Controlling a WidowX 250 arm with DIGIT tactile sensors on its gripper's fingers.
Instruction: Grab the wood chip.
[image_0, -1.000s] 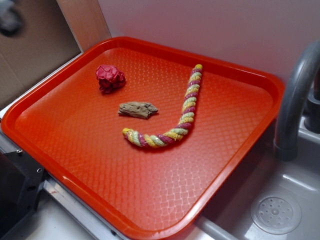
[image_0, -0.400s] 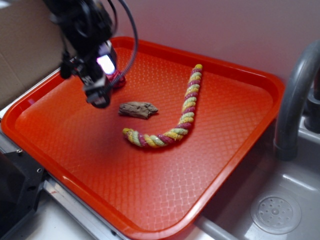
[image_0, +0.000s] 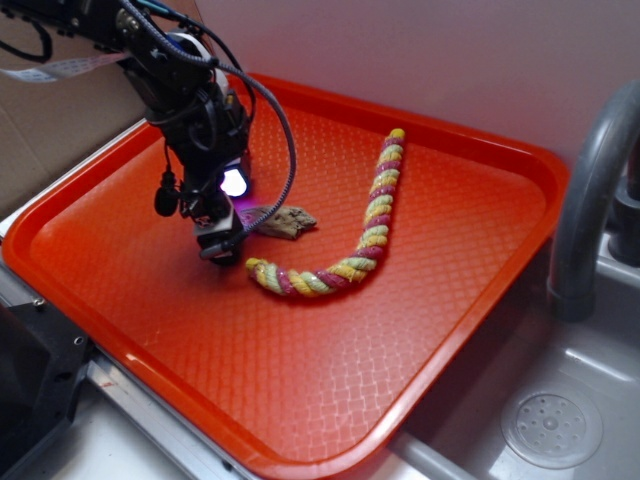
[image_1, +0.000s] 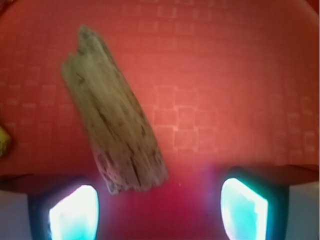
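So the wood chip (image_0: 283, 221) is lying flat on the orange tray (image_0: 300, 400), roughly in the middle-left part of it, just above the near end of the braided rope (image_0: 345, 235). The rope is yellow, pink and green and curves like a J, running from beside the chip up toward the far right of the tray.

The robot arm (image_0: 170, 70) comes in from the top left and hangs low over the tray, with the pincer (image_0: 222, 245) right at the left end of the chip. From the outside view that end of the chip is partly hidden behind the pincer, so I can't tell from there if anything is touching.

The wrist view helps more. The chip (image_1: 112, 117) lies at a slant, one jagged end up toward the top left and the other end down near the left fingertip (image_1: 72, 212). The right fingertip (image_1: 245, 210) is well off to the side with bare tray between them. So the pincer is spread wide and has hold of nothing; the chip sits mostly ahead of the gap, toward its left side, not between the tips.

There's a grey tap (image_0: 590, 200) and a sink (image_0: 560, 400) off to the right of the tray.
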